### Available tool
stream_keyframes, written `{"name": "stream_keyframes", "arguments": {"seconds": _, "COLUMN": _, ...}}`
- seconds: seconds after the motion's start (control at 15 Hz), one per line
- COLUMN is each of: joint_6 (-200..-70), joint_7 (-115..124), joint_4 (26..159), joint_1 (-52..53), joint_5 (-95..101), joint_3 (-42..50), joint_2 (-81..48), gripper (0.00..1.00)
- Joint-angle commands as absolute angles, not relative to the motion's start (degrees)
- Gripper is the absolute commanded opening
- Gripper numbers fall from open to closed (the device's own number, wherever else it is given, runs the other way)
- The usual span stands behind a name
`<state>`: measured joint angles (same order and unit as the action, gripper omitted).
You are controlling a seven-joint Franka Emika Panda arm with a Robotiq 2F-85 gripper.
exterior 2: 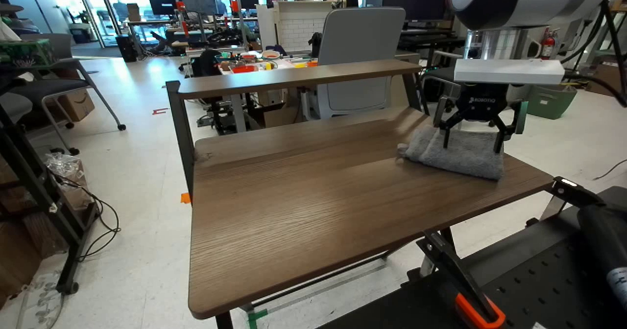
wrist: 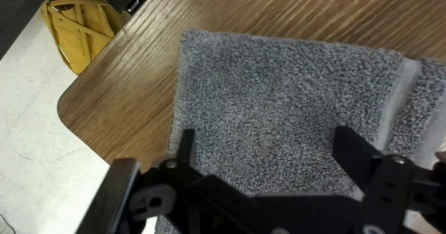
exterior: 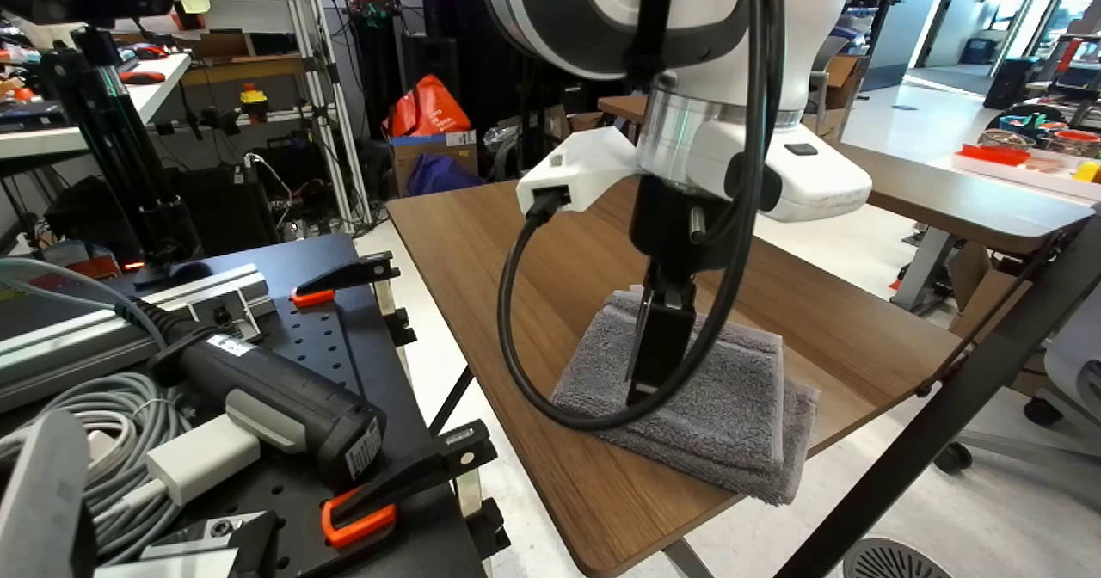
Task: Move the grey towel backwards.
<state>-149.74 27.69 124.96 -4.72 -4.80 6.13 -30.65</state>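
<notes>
My pincer [exterior 2: 472, 145] stands spread wide, the folded grey towel [wrist: 278, 98] directly beneath it. I judge this the grasping step; next I should pinch it, then drag it backwards.

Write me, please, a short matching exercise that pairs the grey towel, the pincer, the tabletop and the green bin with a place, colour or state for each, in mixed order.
Column one:
1. Grey towel
2. Pincer
3. Tabletop
4. Green bin

Column two:
A. Brown, with a wood grain
B. Standing on the floor
C. Open, its jaws well apart
D. Folded in layers, lying beneath the pincer

Right pairs: 1-D, 2-C, 3-A, 4-B.
</notes>
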Motion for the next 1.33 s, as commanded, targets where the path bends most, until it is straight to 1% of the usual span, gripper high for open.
{"name": "stream_keyframes", "arguments": {"seconds": 0.0, "joint_6": -152.12, "joint_7": 27.40, "joint_4": 122.39, "joint_1": -3.01, "joint_5": -6.77, "joint_3": 7.58, "joint_2": -34.07, "gripper": 1.00}}
{"name": "stream_keyframes", "arguments": {"seconds": 0.6, "joint_6": -153.37, "joint_7": 29.35, "joint_4": 116.88, "joint_1": 0.65, "joint_5": -7.21, "joint_3": 8.27, "joint_2": -38.74, "gripper": 1.00}}
{"name": "stream_keyframes", "arguments": {"seconds": 1.27, "joint_6": -150.85, "joint_7": 34.51, "joint_4": 104.22, "joint_1": 5.96, "joint_5": -7.96, "joint_3": 7.70, "joint_2": -44.52, "gripper": 1.00}}
